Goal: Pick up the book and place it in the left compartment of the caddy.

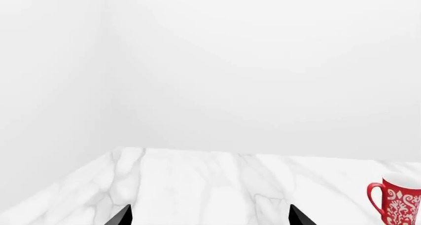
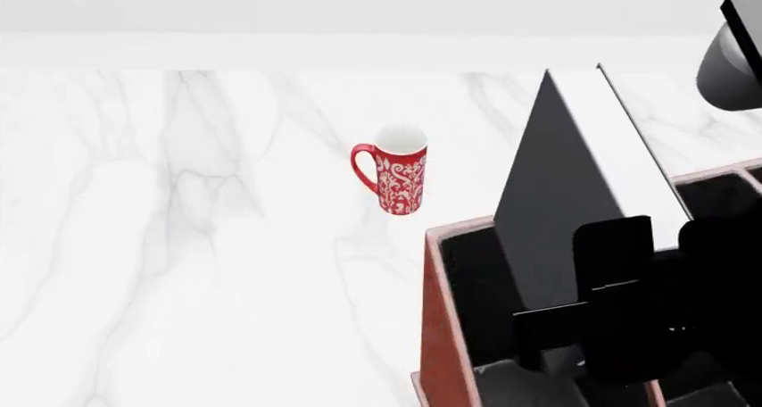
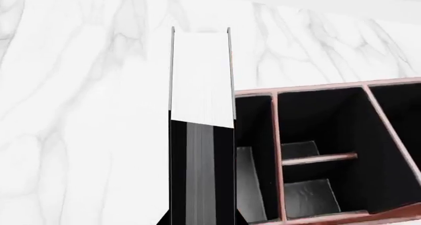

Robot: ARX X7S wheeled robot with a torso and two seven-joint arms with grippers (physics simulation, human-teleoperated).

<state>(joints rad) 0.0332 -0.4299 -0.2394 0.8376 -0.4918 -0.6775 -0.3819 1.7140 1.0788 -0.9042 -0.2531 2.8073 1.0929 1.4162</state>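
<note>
The black book [image 2: 559, 184] with white page edges stands upright, and my right gripper [image 2: 665, 264] is shut on its two covers. Its lower end is still above the left compartment [image 2: 470, 282] of the reddish-brown caddy [image 2: 434, 344]. In the right wrist view the book [image 3: 200, 87] runs straight out from between the jaws of the right gripper [image 3: 202, 220], beside the caddy's [image 3: 316, 92] long left compartment [image 3: 253, 136]. My left gripper [image 1: 210, 217] is open over bare marble, holding nothing, and does not show in the head view.
A red-and-white patterned mug [image 2: 399, 170] stands on the marble counter [image 2: 178, 246] left of and behind the caddy; it also shows as the mug [image 1: 398, 200] in the left wrist view. A white wall [image 1: 263, 62] rises behind the counter. Smaller divided sections [image 3: 316, 151] fill the caddy's right side.
</note>
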